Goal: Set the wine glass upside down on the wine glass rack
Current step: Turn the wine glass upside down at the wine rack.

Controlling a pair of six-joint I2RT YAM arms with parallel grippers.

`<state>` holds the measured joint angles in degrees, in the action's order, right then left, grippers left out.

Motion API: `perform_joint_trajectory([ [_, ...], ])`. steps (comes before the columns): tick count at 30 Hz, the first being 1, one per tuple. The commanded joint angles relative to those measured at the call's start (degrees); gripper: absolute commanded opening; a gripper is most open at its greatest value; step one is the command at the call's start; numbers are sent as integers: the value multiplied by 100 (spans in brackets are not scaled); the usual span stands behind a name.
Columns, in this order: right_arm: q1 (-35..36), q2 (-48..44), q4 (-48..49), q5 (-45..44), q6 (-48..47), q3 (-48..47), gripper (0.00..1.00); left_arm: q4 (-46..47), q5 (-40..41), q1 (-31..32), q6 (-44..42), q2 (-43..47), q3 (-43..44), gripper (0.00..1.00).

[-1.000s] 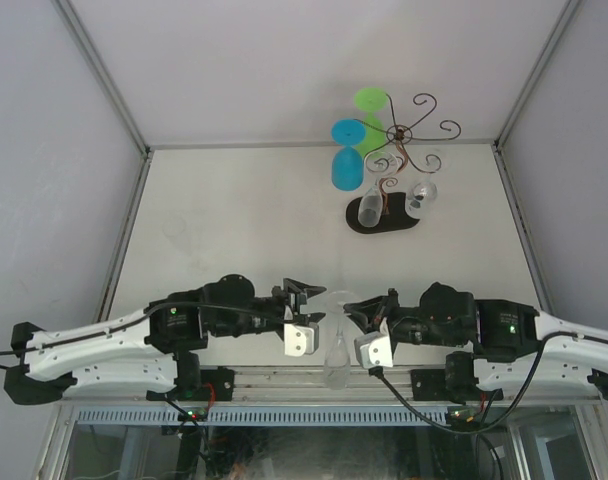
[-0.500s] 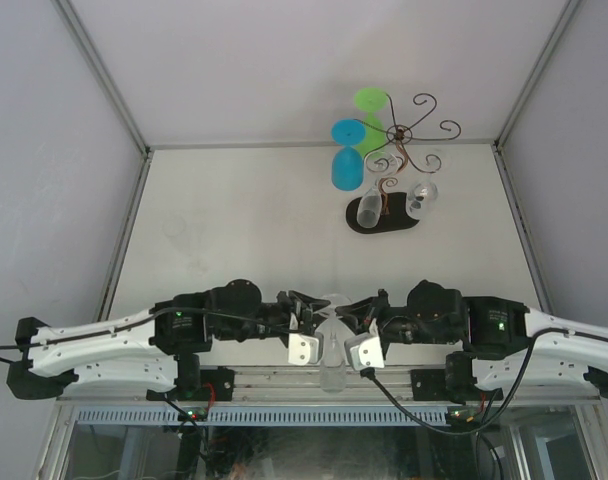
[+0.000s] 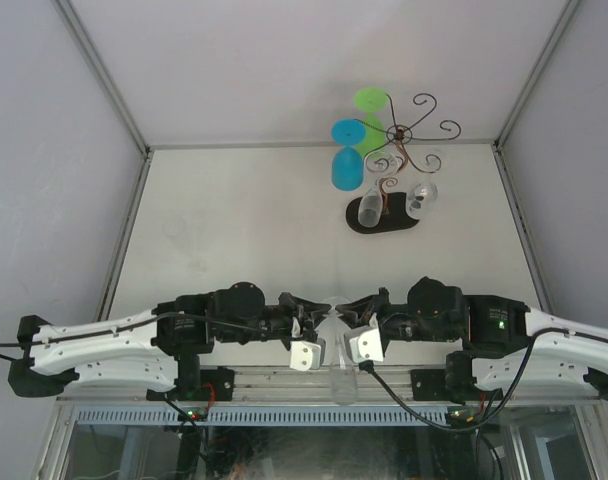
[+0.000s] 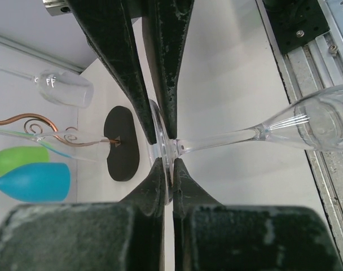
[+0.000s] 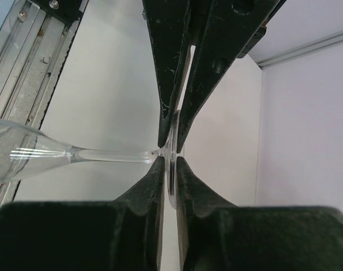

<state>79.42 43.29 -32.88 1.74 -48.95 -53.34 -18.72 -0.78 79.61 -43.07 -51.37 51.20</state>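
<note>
1. Left arm [image 3: 104,345] — stretched low along the near edge of the bench [image 3: 244,220], its wrist reaching rightward to the middle.
2. Right arm [image 3: 554,345] — mirrored, its wrist reaching leftward.
3. Left gripper [image 4: 163,148]: jaws pinched flat on the foot of the wine glass [image 4: 233,137].
4. Right gripper [image 5: 170,149]: jaws likewise pinched on that foot, its tips facing the left gripper's, just beside them.

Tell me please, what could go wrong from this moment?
Both the left gripper and the right gripper pinch the thin foot of the wine glass; uneven pulling may crack it or let it slip. The wine glass rack already carries four glasses, so the newcomer might knock one.
</note>
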Motion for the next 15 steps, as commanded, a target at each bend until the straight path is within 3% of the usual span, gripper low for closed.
perform_joint_trajectory([
  [1,-29,-138,714,-121,260,-333,14,372,402,-15,78,48,249,0],
  [7,-40,-422,831,-552,958,-299,51,518,771,-16,45,104,107,0],
  [12,-38,-882,1092,-1429,2305,6,59,634,1192,-15,36,75,79,0],
  [15,-47,-1123,1347,-1786,3269,360,59,733,1492,-22,-18,77,31,0],
])
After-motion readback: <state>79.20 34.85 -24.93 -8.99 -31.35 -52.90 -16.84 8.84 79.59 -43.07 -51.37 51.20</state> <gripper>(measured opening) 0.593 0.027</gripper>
